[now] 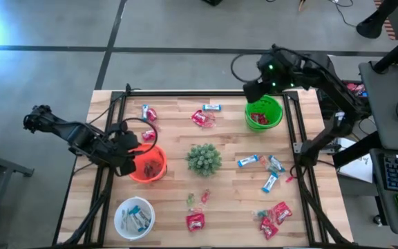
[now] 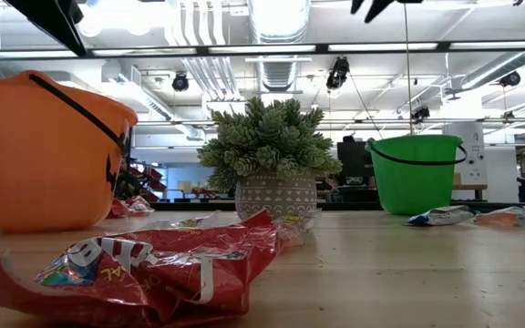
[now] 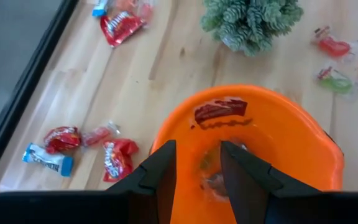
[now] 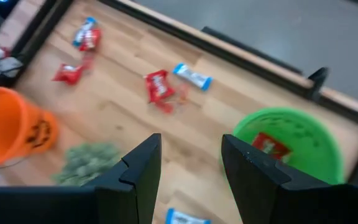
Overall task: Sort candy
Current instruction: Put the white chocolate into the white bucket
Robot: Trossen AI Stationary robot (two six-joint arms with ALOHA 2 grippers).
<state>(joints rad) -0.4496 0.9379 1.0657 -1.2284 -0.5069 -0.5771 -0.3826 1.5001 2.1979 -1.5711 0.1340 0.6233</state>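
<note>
The left gripper [image 3: 197,177] hangs over the orange bowl [image 1: 149,164], which sits at about nine o'clock from the plant [image 1: 204,158] at the table's centre; its fingers [image 3: 162,168] stand apart with nothing between them, and small clear-wrapped candies lie inside the bowl below. The right gripper [image 4: 190,168] hovers just at the green bowl's [image 1: 264,113] ten o'clock edge, up at the plant's one o'clock; its fingers are parted too and hold nothing, and a red packet [image 4: 268,145] lies in the green bowl. A white bowl [image 1: 134,216] at the plant's seven o'clock holds blue-and-white bars [image 1: 138,218]. The rest of the candy lies loose on the table [image 1: 230,187] — a red packet with a blue bar [image 1: 148,113] at eleven o'clock, another red packet [image 1: 202,118] and a bar [image 1: 212,107] at twelve, three bars [image 1: 262,168] between three and four o'clock, a cluster of red packets [image 1: 273,218] at five, a single red packet [image 1: 195,221] at six with tiny green and pink pieces [image 1: 197,198] between it and the plant. In the low view a crumpled red packet [image 2: 144,269] lies close in front, the orange bowl to its left, the potted plant in the middle and the green bowl on the right — all resting on the wood.
</note>
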